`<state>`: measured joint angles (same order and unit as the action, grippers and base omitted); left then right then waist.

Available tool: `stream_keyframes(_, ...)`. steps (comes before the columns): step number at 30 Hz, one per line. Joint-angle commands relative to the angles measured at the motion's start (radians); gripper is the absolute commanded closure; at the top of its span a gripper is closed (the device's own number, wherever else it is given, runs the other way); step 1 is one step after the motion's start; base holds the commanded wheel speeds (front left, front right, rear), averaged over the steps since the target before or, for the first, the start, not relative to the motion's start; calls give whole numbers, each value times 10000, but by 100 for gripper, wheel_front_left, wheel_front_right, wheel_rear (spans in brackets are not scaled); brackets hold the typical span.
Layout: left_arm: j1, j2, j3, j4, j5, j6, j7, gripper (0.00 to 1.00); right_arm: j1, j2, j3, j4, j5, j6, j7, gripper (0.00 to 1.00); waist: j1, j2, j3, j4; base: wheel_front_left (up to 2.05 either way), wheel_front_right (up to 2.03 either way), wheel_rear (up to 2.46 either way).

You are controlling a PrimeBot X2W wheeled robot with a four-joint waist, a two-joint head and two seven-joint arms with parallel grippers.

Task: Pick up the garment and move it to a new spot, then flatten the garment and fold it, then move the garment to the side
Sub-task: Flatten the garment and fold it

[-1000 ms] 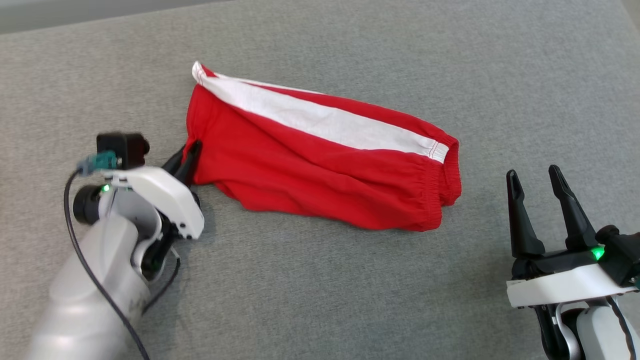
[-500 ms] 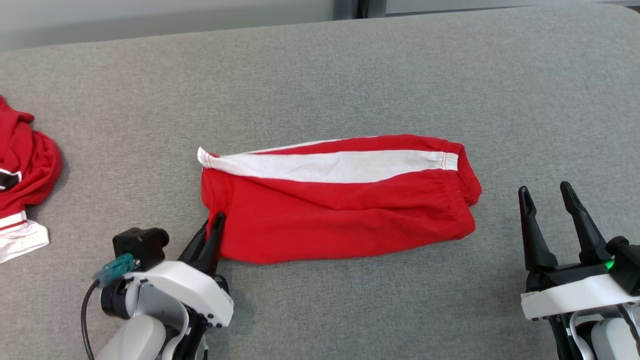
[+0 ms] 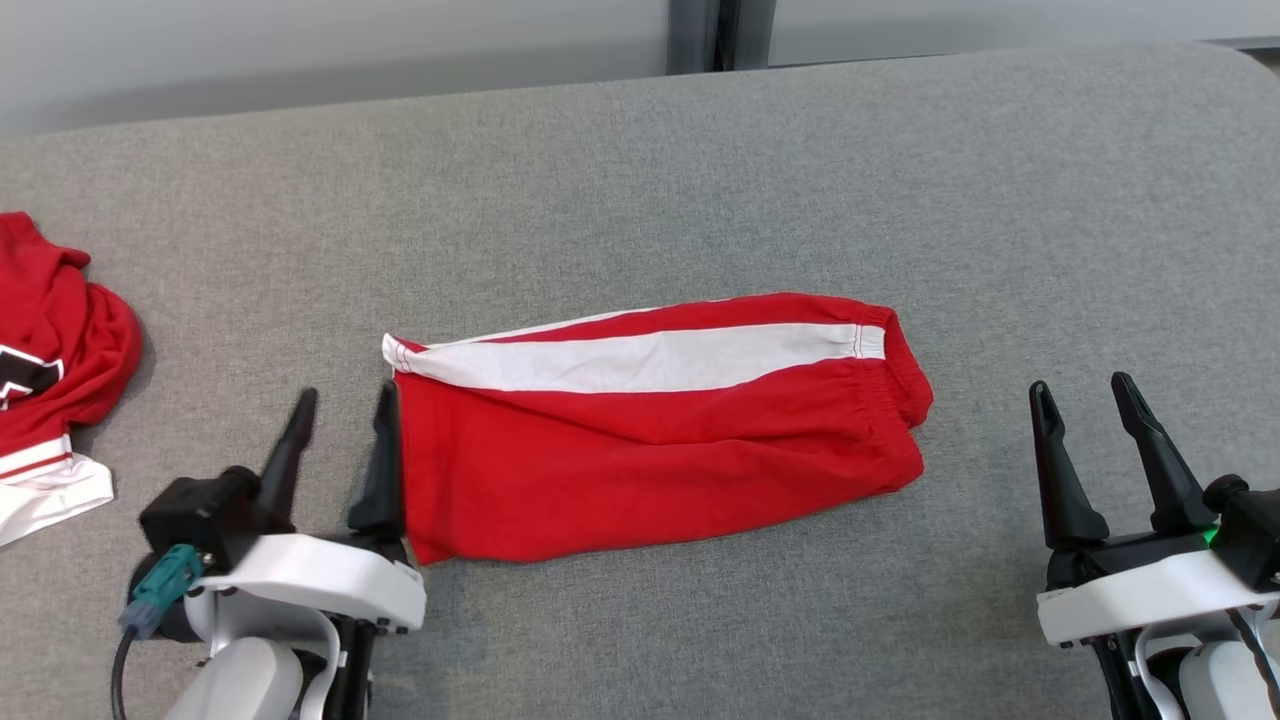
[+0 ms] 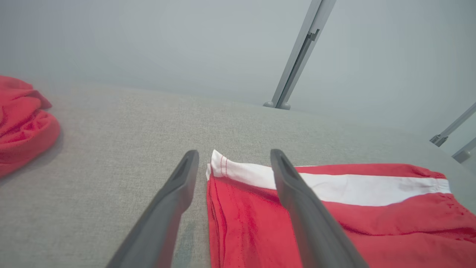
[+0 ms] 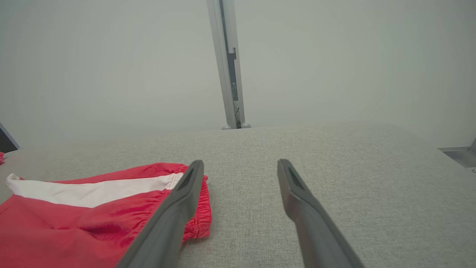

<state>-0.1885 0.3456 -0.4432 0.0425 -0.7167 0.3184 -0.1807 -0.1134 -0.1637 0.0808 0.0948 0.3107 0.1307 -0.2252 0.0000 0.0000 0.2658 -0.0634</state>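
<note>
While the red shorts (image 3: 660, 450) lie folded lengthwise near the middle of the grey fabric-covered desk (image 3: 640, 170), the left claw is on the move, raised from where it was, and the right claw keeps nearly still, both with nothing between their fingers. The shorts run left to right, with a white stripe (image 3: 640, 360) along the far side, the gathered elastic waistband (image 3: 895, 400) at the right end and the leg hem at the left end. The left claw (image 3: 348, 390) stands wide and holds nothing. Its right finger (image 3: 383, 450) lies just beside the left edge of the shorts, and whether it touches the cloth cannot be told. In the left wrist view, the left claw (image 4: 235, 152) frames the white hem corner of the shorts (image 4: 372, 223), whose left edge falls between the two dark fingers. The right claw (image 3: 1081, 383) also stands wide and empty, over bare desk to the right of the waistband and apart from it. In the right wrist view, the right claw (image 5: 240, 162) points toward the far edge, with the waistband end of the shorts (image 5: 74, 219) partly hidden behind its left finger. A second red garment (image 3: 50, 340) with white trim lies crumpled at the far left of the desk, well apart from the shorts. A grey metal post (image 3: 695, 35) rises behind the far edge against a pale wall.
</note>
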Motion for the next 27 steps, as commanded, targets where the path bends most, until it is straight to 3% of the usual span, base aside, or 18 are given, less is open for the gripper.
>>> stream_keyframes(1, -86, 73, 148, -127, 234, 121, -265, 0, 37, -2, -31, -53, -14, 1, 37, 0, 0, 0, -88, -7, 0, 0, 0)
stream_keyframes(13, 256, 306, 781, -1514, 2170, 611, -828, 0, 309, 90, -191, -334, -436, 1, 316, 0, 0, 0, -710, -68, 0, 0, 0)
stream_keyframes(27, 1302, 391, 598, -1596, 2486, 647, -680, 0, 907, 222, -462, -648, -565, 1, 710, 0, 0, 0, -1094, 118, 0, 0, 0)
